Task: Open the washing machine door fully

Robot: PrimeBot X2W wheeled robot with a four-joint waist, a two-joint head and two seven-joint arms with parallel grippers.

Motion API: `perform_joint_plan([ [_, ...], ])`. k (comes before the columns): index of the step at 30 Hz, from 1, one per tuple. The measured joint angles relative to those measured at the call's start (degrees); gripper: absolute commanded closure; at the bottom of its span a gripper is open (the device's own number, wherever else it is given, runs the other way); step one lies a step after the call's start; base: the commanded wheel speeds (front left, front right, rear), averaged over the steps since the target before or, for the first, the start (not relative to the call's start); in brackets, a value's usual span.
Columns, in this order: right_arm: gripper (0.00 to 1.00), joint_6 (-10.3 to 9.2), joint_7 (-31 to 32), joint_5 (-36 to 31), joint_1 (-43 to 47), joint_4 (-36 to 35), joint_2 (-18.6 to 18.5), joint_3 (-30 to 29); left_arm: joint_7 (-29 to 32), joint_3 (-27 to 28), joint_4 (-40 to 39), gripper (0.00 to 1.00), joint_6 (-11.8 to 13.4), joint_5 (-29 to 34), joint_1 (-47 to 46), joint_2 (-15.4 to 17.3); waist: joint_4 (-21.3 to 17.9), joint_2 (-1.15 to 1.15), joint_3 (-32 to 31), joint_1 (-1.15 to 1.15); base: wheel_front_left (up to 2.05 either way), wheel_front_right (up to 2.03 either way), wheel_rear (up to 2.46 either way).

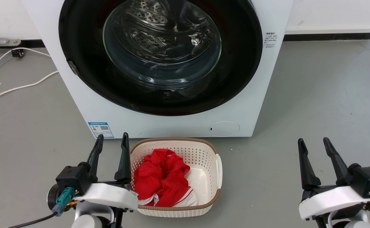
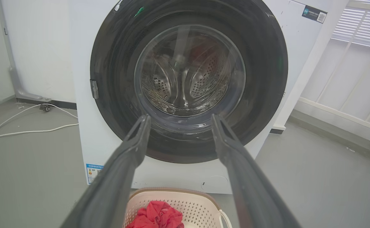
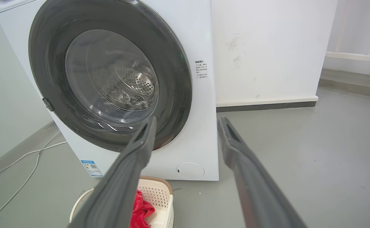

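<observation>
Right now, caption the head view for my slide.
Open left gripper and open right gripper, short of the closed washing machine door.

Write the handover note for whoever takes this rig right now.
Left gripper: open, empty, low beside the laundry basket.
Right gripper: open, empty, low on the robot's right.
Washing machine door: shut flush on the washing machine. The basket, holding red cloth, stands just before it.
Done: nothing yet.
Left: reach the door and swing it fully open.
</observation>
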Motion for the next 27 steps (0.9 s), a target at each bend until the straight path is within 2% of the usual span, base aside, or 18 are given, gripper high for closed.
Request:
perform_joint_plan([
  [27,0.0,0.0,-0.86,-9.94,0.63,-1.03,0.01,0.49,-3.0,-1.19,0.33,0.0,1.11,10.84,-0.03,0.0,0.15,0.0,0.05,0.0,0.0,0.0,0.0],
])
